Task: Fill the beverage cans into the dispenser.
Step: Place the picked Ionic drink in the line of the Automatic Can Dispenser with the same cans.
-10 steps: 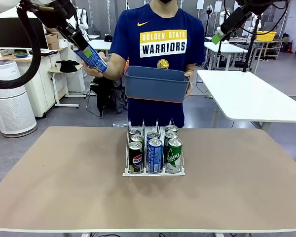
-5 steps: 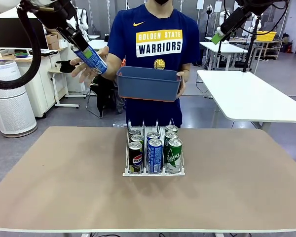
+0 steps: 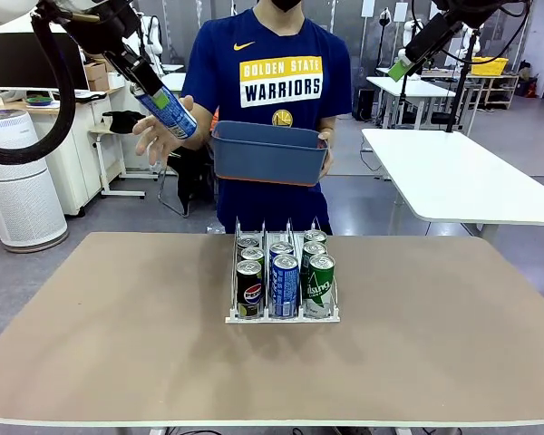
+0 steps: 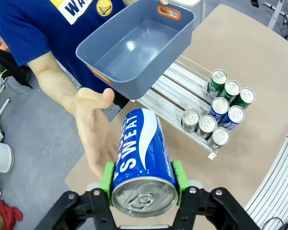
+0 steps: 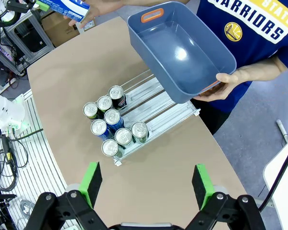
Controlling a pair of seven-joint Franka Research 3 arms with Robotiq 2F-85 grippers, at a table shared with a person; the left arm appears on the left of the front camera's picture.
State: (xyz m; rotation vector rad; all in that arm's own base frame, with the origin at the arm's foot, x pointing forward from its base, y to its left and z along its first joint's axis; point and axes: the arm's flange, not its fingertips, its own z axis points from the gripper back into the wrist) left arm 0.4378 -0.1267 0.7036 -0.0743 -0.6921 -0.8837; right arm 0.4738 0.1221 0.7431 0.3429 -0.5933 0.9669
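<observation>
Your left gripper [image 4: 143, 184] is clamped on a blue can [image 4: 143, 153], green pads pressed to either side of it, silver top facing back toward the wrist. In the front view that can [image 3: 168, 111] sits high up and tilted, its long axis running down and away from the gripper, well above the table [image 3: 118, 344].

The rack [image 3: 282, 313] is what matters to you now. From the left gripper it lies ahead and far below, off toward the table's middle. Eight cans already stand in it, all upright: three in the black lane, two in the blue lane, three in the green. In the left wrist view the open ends of the lanes [image 4: 177, 88] lie nearer your gripper than the standing cans [image 4: 220, 109] do, so I judge the blue lane's free end is the way in, and you will need to bring the can's axis upright or in line with that lane before lowering.

A person's hand [image 4: 93, 129] is open just beside the can, close under it, and their other hand holds an empty tub [image 4: 134, 50] between your gripper and the rack. Mind both on the way down.

Your right gripper [image 5: 146, 184] is spread wide, holding nothing, high over the table with the rack [image 5: 153, 108] ahead of it. The left arm carries the load, so the move is its.
</observation>
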